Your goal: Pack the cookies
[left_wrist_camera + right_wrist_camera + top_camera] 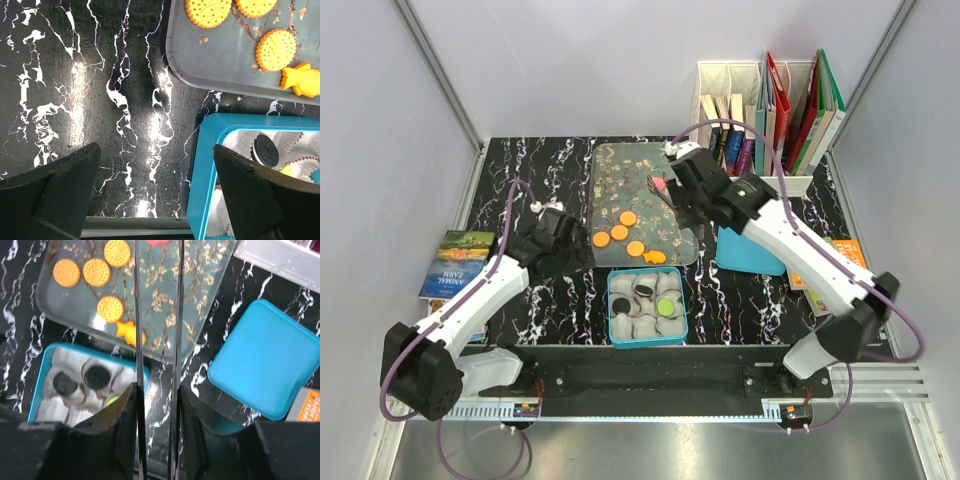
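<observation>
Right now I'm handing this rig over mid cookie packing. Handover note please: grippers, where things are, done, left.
Grippers: left gripper open, empty, over the table beside the tin; right gripper shut on tongs, their tips at the pink cookie by the tray's far end; pinched or not, cannot tell.
Done: two black cookies and a green cookie in paper cups in the tin.
Left: pink cookie, plus four round orange cookies and one fish-shaped cookie on the tray. The lid lies off, right of the tray.

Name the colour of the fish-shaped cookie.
The fish-shaped cookie is orange, clearest in the left wrist view.
</observation>
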You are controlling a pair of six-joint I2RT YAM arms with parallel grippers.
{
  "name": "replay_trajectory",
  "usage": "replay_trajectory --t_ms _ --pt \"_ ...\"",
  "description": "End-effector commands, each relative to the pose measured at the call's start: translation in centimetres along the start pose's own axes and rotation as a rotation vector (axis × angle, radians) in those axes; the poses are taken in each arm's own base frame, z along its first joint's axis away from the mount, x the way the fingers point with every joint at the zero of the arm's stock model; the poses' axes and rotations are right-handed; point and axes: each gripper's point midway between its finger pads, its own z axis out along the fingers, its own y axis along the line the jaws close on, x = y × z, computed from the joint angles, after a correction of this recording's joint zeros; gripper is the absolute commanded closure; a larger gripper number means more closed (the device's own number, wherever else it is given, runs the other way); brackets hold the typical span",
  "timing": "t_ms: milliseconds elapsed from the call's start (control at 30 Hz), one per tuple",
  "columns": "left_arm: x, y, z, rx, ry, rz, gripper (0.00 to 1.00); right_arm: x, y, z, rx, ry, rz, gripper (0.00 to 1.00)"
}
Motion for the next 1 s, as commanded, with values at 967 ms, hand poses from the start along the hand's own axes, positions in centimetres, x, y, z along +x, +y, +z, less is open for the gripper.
replay_trajectory --t_ms 967 --pt "-1.3 -0.5 -0.6 0.013 -0.052 -0.004 0.01 18.4 9.3 -12.2 -0.202 0.29 -0.1 1.0"
